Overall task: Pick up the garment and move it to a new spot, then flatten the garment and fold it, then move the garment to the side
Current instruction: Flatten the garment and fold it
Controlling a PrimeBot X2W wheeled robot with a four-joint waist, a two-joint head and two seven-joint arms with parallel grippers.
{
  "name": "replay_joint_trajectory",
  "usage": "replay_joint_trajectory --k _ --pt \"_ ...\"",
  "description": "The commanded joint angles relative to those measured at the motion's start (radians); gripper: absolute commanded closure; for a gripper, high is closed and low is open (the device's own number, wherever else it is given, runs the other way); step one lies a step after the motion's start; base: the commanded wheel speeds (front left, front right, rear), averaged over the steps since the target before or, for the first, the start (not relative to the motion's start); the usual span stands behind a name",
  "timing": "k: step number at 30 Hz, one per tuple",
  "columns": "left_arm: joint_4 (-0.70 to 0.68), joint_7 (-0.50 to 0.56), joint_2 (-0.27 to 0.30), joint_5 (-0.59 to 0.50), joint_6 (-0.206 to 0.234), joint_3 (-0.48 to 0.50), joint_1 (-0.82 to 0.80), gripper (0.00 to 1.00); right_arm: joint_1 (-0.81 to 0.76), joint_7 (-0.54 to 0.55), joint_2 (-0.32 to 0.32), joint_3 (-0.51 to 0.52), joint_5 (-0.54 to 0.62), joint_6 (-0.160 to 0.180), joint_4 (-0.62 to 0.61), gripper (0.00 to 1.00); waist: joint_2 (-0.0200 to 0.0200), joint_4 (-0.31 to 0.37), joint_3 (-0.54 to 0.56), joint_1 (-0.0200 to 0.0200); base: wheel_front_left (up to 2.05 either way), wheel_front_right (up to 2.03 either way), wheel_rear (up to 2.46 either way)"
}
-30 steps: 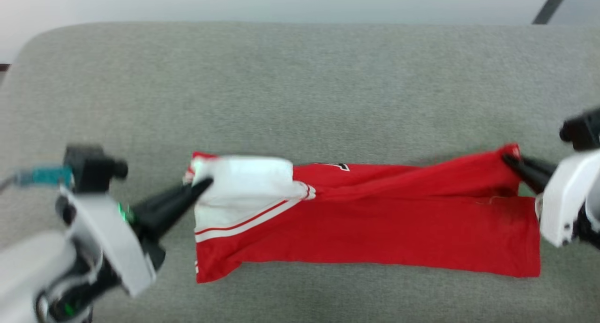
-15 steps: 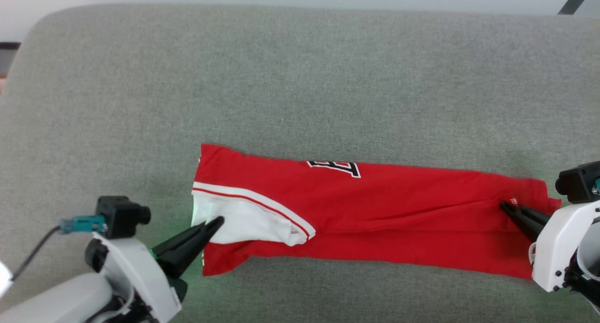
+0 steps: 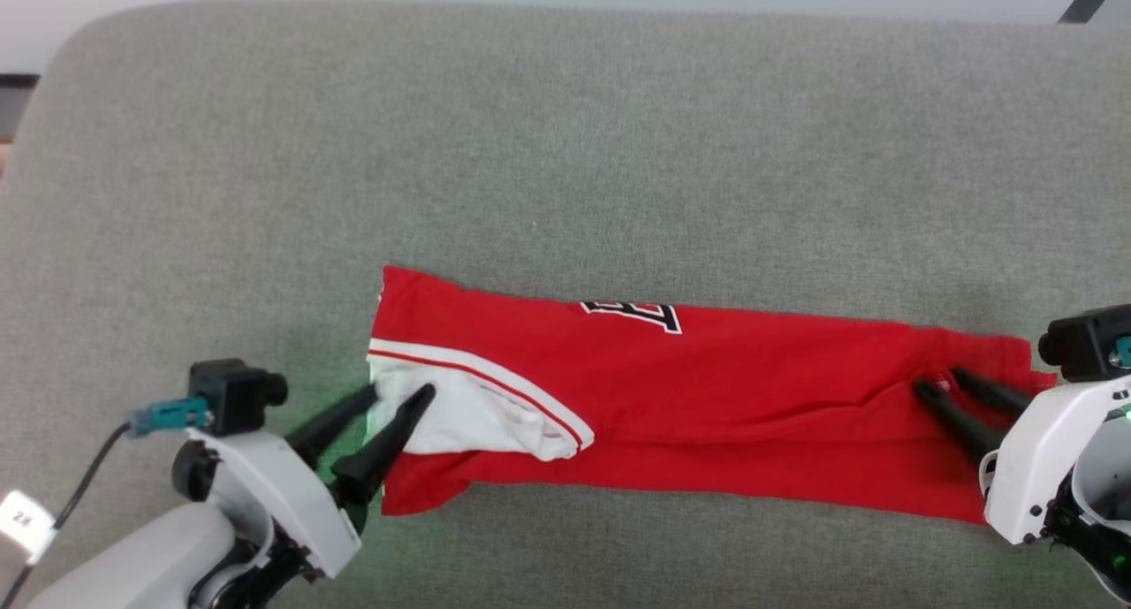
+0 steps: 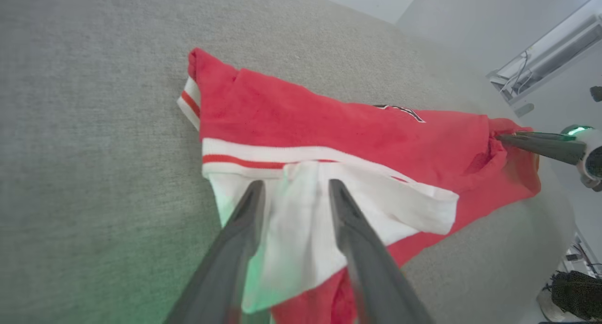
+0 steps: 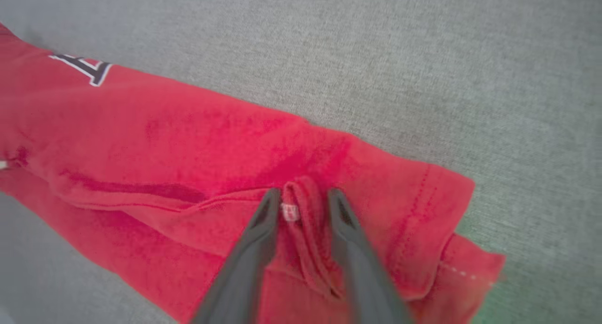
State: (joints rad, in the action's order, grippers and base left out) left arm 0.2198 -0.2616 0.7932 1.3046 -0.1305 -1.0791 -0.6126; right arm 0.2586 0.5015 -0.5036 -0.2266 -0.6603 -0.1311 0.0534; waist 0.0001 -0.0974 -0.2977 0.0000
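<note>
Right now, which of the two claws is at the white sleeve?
The left gripper, lower left in the head view: it sits open over the white sleeve of the garment. The right gripper is at the all-red opposite end.

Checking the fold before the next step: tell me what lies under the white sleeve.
The white sleeve lies on the garment's red body, which shows along its lower and right edges. Any further folds beneath are covered by the sleeve.
</note>
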Motion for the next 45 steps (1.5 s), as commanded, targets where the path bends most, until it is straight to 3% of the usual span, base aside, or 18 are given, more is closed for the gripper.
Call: replay_joint_trajectory --k 1,9,13,20,26,33,39,45 --pt "0.003 -0.004 -0.002 -0.016 0.001 0.036 0.035 0.0 -0.017 0.002 -0.002 0.013 -0.009 0.001 -0.013 0.0 -0.0001 0.002 0.023 0.0 0.0 0.0 0.0" --pt "0.007 -0.004 -0.045 -0.105 0.012 0.248 0.187 0.0 -0.071 0.045 -0.027 0.087 -0.032 0.001 -0.05 0.0 -0.0001 -0.003 0.077 0.0 0.0 0.0 0.0" --pt "0.01 -0.004 -0.11 -0.154 0.033 0.379 0.281 0.0 -0.116 0.092 -0.015 0.151 -0.047 0.001 -0.038 0.0 -0.0001 -0.027 0.101 0.0 0.0 0.0 0.0" --pt "0.026 -0.002 -0.221 -0.254 0.032 0.562 0.404 0.0 -0.199 0.196 -0.005 0.266 -0.063 0.001 -0.023 0.0 -0.0001 -0.081 0.125 0.0 0.0 0.0 0.0" --pt "0.015 -0.002 -0.312 -0.479 0.044 0.723 0.464 0.0 -0.201 0.275 0.034 0.367 -0.055 0.001 0.004 0.0 -0.0001 -0.122 0.131 0.0 0.0 0.0 0.0" --pt "-0.036 -0.002 -0.407 -0.77 0.05 0.882 0.491 0.0 -0.139 0.353 0.091 0.403 0.004 0.001 0.054 0.0 -0.0001 -0.143 0.124 0.0 0.0 0.0 0.0" --pt "-0.066 -0.002 -0.477 -0.895 0.014 0.948 0.495 0.0 -0.091 0.45 0.141 0.444 0.069 0.001 0.112 0.0 -0.0001 -0.155 0.112 0.0 0.0 0.0 0.0" --pt "-0.048 -0.002 -0.521 -0.943 0.0 0.971 0.478 0.0 -0.072 0.505 0.212 0.466 0.127 0.001 0.144 0.0 -0.0001 -0.165 0.091 0.0 0.0 0.0 0.0"
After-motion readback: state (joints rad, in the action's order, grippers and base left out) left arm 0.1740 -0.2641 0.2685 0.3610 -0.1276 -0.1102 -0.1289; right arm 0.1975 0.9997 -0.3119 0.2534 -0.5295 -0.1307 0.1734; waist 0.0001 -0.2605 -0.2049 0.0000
